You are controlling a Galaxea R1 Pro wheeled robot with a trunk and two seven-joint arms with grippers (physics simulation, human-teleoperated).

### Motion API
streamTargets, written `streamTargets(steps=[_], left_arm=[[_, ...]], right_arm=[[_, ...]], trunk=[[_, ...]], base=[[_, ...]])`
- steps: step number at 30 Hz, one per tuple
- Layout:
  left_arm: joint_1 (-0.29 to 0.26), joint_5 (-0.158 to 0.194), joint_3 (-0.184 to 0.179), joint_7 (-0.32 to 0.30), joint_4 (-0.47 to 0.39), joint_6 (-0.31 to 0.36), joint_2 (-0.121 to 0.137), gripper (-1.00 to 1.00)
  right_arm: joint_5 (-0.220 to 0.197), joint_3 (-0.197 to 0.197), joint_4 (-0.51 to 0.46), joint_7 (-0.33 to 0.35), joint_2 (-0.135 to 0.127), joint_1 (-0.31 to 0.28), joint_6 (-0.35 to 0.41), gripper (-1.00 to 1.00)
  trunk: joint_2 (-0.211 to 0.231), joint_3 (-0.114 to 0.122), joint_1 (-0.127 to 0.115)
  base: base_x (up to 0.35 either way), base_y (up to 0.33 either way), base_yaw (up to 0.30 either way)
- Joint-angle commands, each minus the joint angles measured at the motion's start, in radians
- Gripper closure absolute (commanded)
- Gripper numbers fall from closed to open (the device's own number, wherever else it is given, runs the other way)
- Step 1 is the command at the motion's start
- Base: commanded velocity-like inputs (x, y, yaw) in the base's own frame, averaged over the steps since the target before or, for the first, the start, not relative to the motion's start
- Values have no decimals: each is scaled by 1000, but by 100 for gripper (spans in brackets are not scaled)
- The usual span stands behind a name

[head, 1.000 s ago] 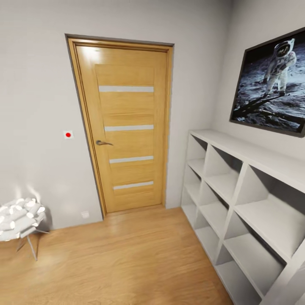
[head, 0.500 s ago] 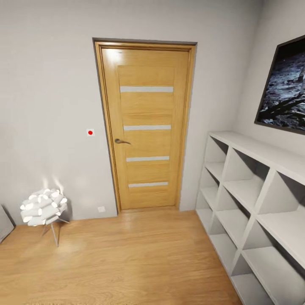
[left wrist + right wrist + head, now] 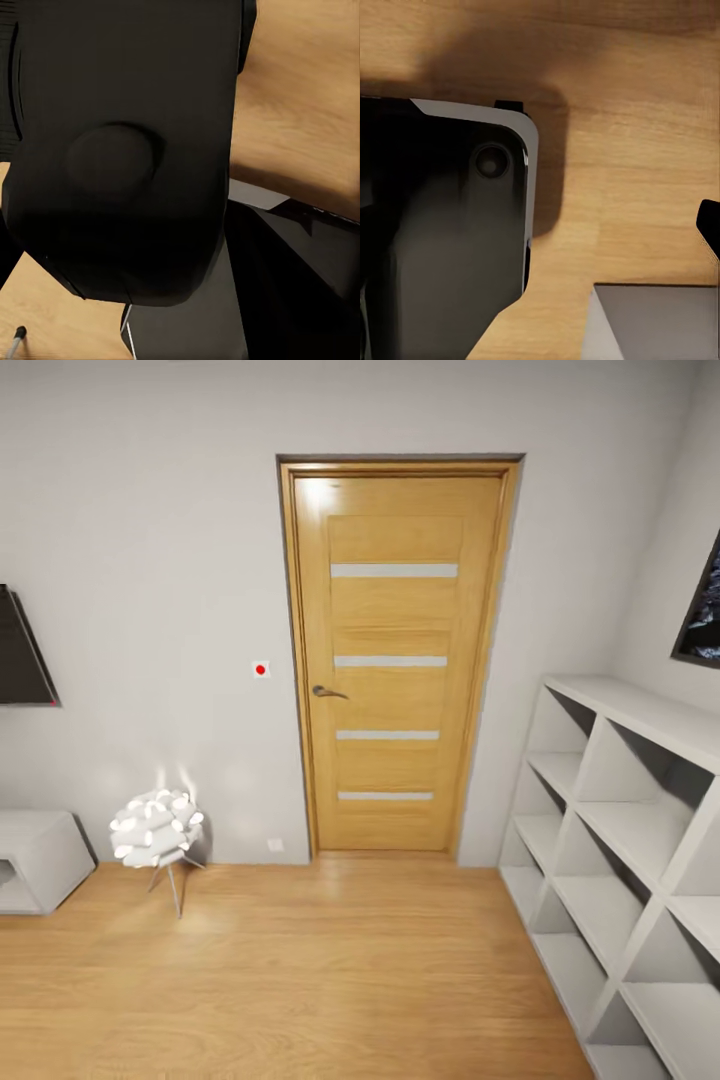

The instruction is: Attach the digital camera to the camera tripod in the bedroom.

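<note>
Claws' grip cannot be told; wooden door (image 3: pixel 393 660) stands beside white cubby shelf (image 3: pixel 640 840).

A closed light-oak door with four frosted strips (image 3: pixel 395 660) stands in the far white wall. Left of it, a white petal-shaped floor lamp (image 3: pixel 156 828) stands on the wood floor (image 3: pixel 300 980); an open white cubby shelf (image 3: pixel 630 840) runs along the right.

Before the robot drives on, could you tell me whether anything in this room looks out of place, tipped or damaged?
Nothing stands out: the door is shut, the white floor lamp stands upright by the wall, and the cubby shelf is intact.
</note>
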Motion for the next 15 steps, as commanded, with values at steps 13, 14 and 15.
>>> streamTargets(steps=[13,14,15], left_arm=[[0,6,-9,3,1,-2,0,100],[0,6,-9,3,1,-2,0,100],[0,6,-9,3,1,-2,0,100]], right_arm=[[10,-4,3,-1,-1,-1,-6,-100],[10,-4,3,-1,-1,-1,-6,-100],[10,-4,3,-1,-1,-1,-6,-100]], trunk=[[-1,0,0],[-1,0,0],[-1,0,0]], base=[[0,0,269],[0,0,269],[0,0,269]])
